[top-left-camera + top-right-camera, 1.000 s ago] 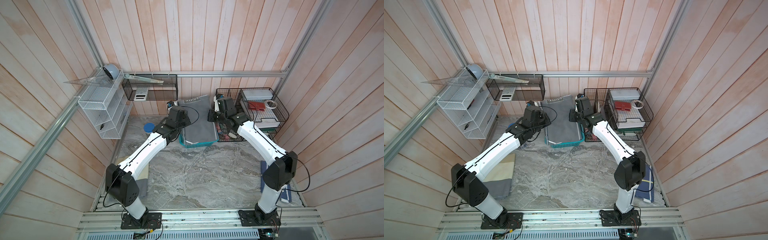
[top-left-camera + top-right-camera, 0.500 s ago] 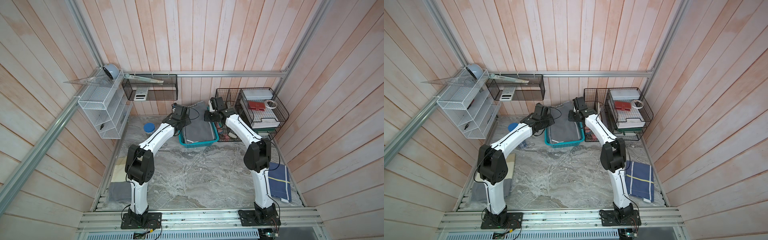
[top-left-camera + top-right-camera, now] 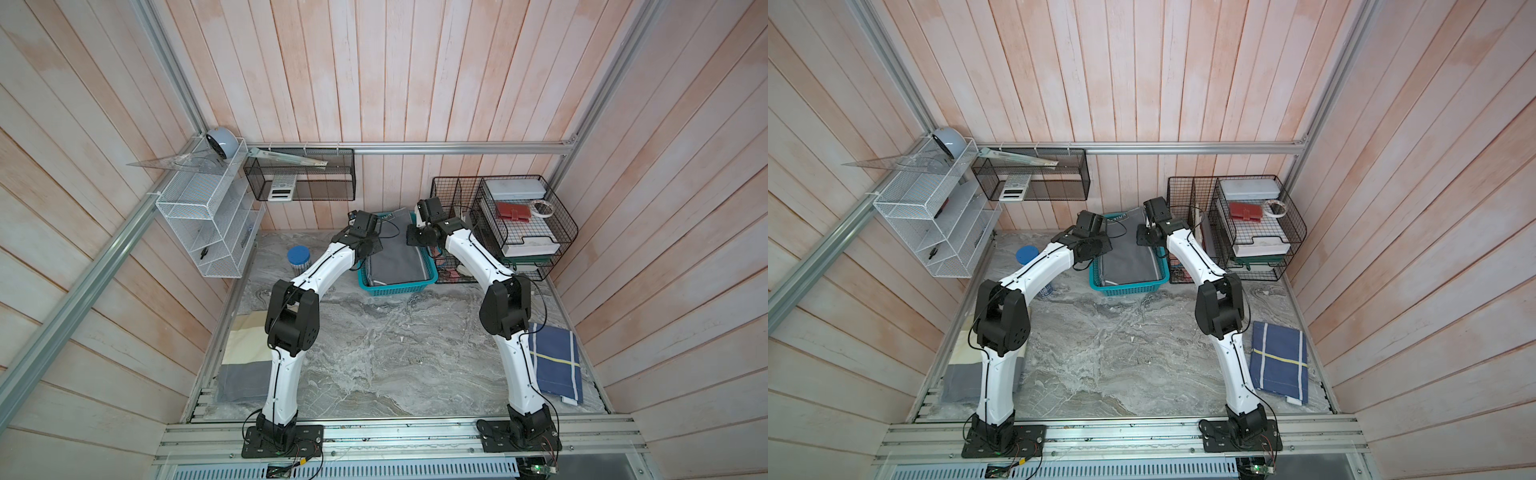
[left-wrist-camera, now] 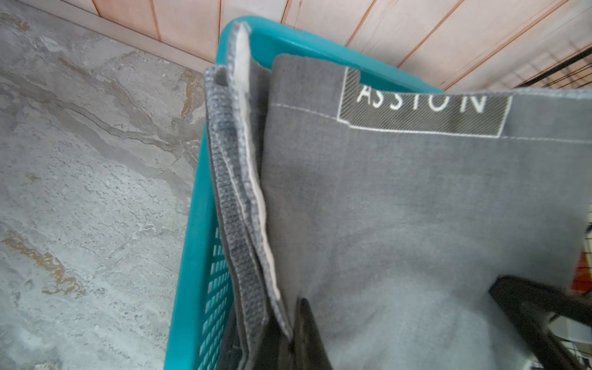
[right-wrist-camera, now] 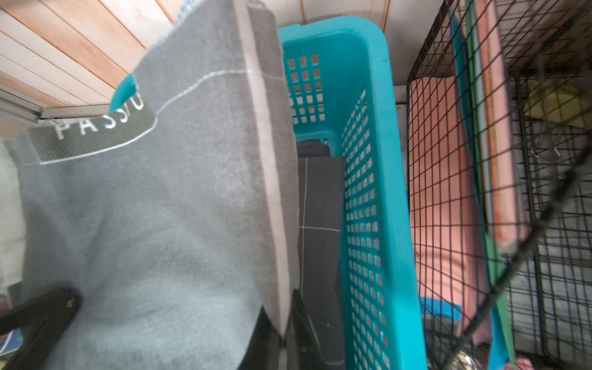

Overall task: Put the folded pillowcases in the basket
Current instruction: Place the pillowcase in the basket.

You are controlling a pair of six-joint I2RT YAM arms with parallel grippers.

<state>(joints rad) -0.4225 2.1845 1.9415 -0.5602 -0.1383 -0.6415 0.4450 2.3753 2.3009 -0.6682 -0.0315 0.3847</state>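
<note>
Placing step: the left gripper and right gripper each pinch shut on a side edge of the grey pillowcase. It sags into the teal basket at the worktop's back edge, its far end riding over the rim. Next, likely: settle it, then release.

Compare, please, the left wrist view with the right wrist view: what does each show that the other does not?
Only the left wrist view shows a broad bare stretch of marble tabletop beside the basket. Only the right wrist view shows the black wire organizer with upright folders, and a dark cloth already inside the basket. Both show the grey pillowcase with its label over the teal basket, an edge pinched by that arm's own gripper: left gripper, right gripper.
</note>
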